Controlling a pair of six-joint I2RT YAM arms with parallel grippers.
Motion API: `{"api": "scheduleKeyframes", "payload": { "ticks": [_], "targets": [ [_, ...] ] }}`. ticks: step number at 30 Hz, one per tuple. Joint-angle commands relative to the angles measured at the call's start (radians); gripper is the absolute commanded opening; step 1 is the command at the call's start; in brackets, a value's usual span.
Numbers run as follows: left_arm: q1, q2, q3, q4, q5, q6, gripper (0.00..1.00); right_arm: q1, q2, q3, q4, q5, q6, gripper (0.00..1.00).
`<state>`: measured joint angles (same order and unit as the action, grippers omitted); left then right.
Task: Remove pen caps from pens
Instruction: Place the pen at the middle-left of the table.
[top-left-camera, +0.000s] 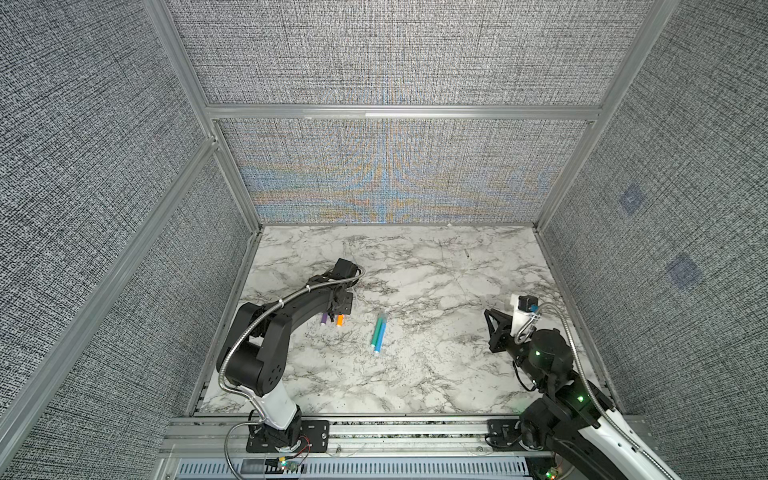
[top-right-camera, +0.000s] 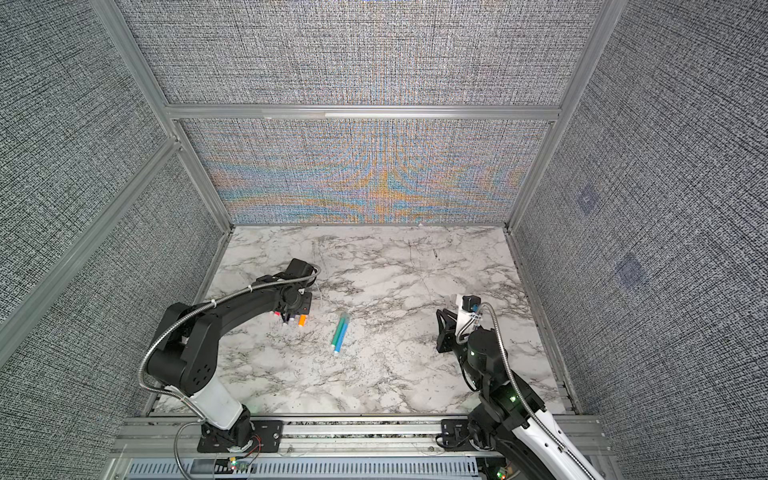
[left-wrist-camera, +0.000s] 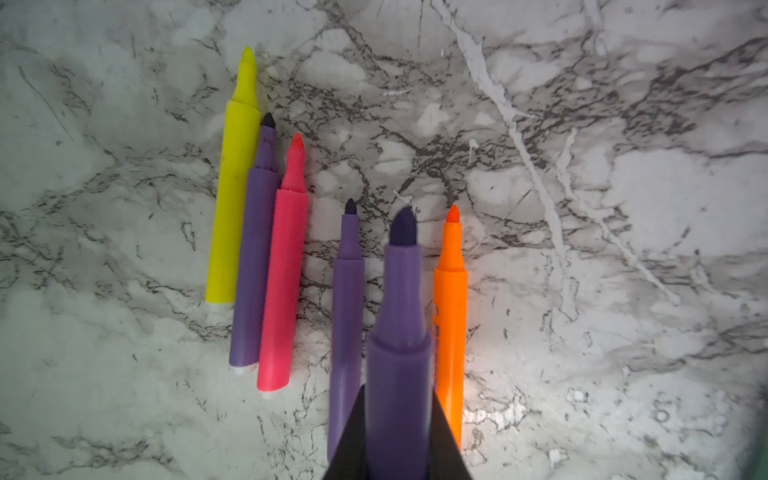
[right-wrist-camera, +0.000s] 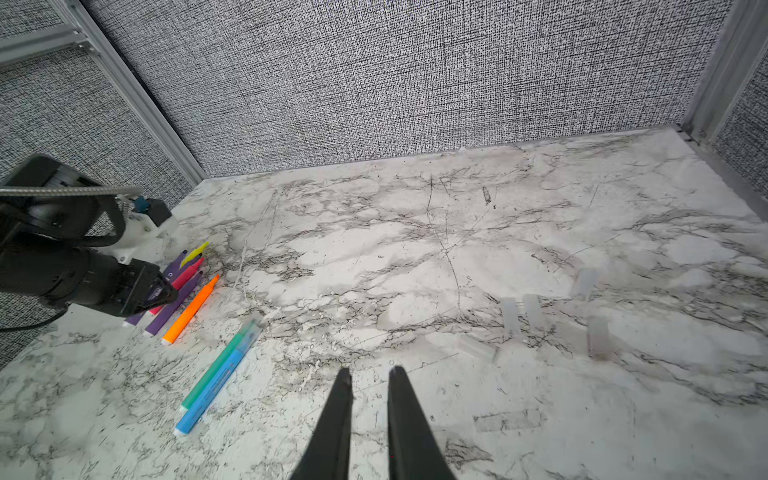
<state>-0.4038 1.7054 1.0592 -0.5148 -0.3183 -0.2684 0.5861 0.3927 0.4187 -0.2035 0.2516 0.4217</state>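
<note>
My left gripper (left-wrist-camera: 399, 390) is shut on a purple pen (left-wrist-camera: 401, 316) whose dark tip is bare, held just above the marble table (left-wrist-camera: 623, 208). Below it lie several uncapped pens: yellow (left-wrist-camera: 235, 187), purple (left-wrist-camera: 255, 257), pink (left-wrist-camera: 284, 282), another purple (left-wrist-camera: 347, 324) and orange (left-wrist-camera: 451, 324). A green pen (right-wrist-camera: 220, 365) and a blue pen (right-wrist-camera: 216, 390) lie side by side mid-table with clear caps (right-wrist-camera: 253, 326) on their tips. My right gripper (right-wrist-camera: 370, 372) hovers at the right, open, with nothing seen between its fingers. Several loose pen caps (right-wrist-camera: 510, 316) lie ahead of it.
Grey fabric walls on aluminium rails (top-left-camera: 399, 111) close in the table on three sides. The left arm (top-left-camera: 291, 316) hides part of the pen row in both top views. The right arm (top-left-camera: 540, 357) stands near the right wall.
</note>
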Motion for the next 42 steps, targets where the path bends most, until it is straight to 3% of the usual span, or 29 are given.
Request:
{"api": "scheduleKeyframes", "payload": {
  "ticks": [1, 10, 27, 42],
  "targets": [
    [0.006, -0.001, 0.005, -0.001, -0.003, 0.010, 0.00, 0.000, -0.010, 0.010, -0.004, -0.020, 0.003, 0.00],
    [0.013, 0.036, 0.017, -0.019, -0.015, 0.024, 0.08, 0.000, -0.014, 0.003, -0.004, -0.020, 0.005, 0.00],
    [0.020, 0.063, 0.035, -0.030, 0.002, 0.036, 0.11, 0.000, -0.036, 0.007, -0.020, -0.015, 0.000, 0.00],
    [0.020, 0.062, 0.033, -0.027, 0.005, 0.038, 0.24, 0.000, -0.052, 0.008, -0.028, -0.008, -0.004, 0.00]
  ]
}}
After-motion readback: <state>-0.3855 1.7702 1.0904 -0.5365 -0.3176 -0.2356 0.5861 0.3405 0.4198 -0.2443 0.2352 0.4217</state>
